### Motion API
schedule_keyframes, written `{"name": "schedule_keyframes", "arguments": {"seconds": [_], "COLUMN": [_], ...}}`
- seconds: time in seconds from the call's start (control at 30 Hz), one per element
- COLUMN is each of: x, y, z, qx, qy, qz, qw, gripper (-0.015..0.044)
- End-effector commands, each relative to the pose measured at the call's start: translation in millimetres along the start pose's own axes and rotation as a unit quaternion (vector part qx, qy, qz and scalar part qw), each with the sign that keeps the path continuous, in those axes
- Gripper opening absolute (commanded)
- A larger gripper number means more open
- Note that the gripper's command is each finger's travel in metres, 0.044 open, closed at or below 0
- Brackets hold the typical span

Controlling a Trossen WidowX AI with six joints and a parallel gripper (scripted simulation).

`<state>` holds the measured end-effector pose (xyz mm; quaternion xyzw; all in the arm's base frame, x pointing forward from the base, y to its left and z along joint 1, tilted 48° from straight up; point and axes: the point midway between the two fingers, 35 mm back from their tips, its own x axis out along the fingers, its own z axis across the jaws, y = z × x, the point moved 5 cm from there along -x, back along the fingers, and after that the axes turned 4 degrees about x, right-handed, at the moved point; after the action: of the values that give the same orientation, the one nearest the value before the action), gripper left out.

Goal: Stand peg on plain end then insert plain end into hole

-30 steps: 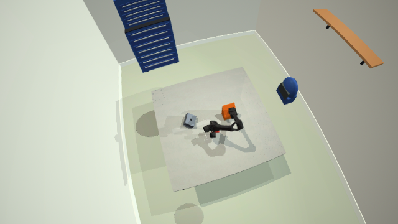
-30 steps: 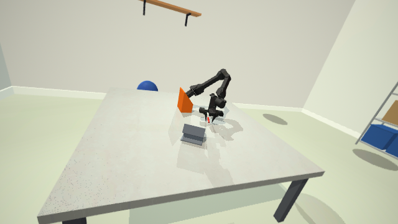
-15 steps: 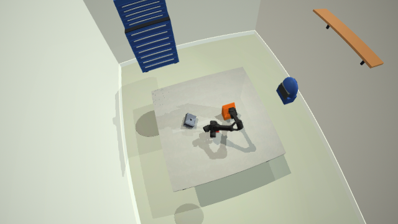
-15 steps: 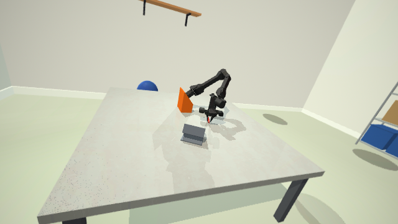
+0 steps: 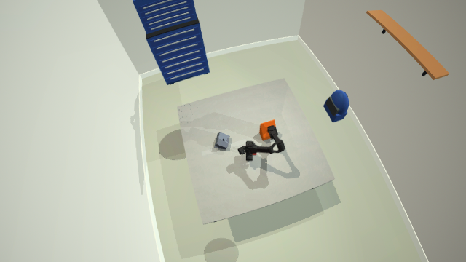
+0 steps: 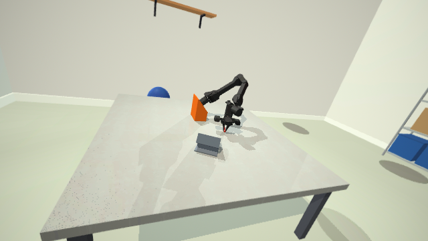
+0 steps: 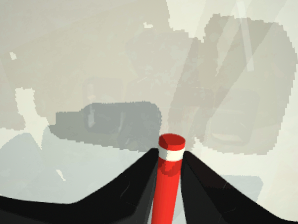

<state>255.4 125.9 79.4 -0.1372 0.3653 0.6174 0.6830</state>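
Observation:
A red peg (image 7: pixel 165 192) (image 6: pixel 225 128) with a white band near its top end stands upright on the table, band end up. My gripper (image 7: pixel 169 156) (image 6: pixel 225 126) (image 5: pixel 250 156) is shut on the peg, one black finger on each side of its shaft below the band. The grey sloped panel (image 5: pixel 222 140) (image 6: pixel 208 143) with one small dark hole in its face sits on the table a short way in front of the gripper. The panel does not show in the wrist view.
An orange wedge-shaped block (image 5: pixel 267 129) (image 6: pixel 198 108) holds the arm's base at the back of the table (image 5: pixel 233 196) (image 6: pixel 134 174). A blue drawer cabinet (image 5: pixel 174 40), a blue rounded object (image 5: pixel 337 105) and a wall shelf (image 5: pixel 408 44) stand off the table.

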Motion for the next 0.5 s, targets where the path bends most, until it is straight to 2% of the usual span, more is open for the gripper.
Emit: {"name": "schedule_keyframes", "arguments": {"seconds": [0.0,0.47], "x": [-2,-10], "y": [3,15], "z": [-1,-1], "qx": [0.001,0.001], "qy": [0.001,-0.004], "qz": [-0.012,-0.078], "qw": [1.000,0.997], "gripper": [0.0051,0.0051]}}
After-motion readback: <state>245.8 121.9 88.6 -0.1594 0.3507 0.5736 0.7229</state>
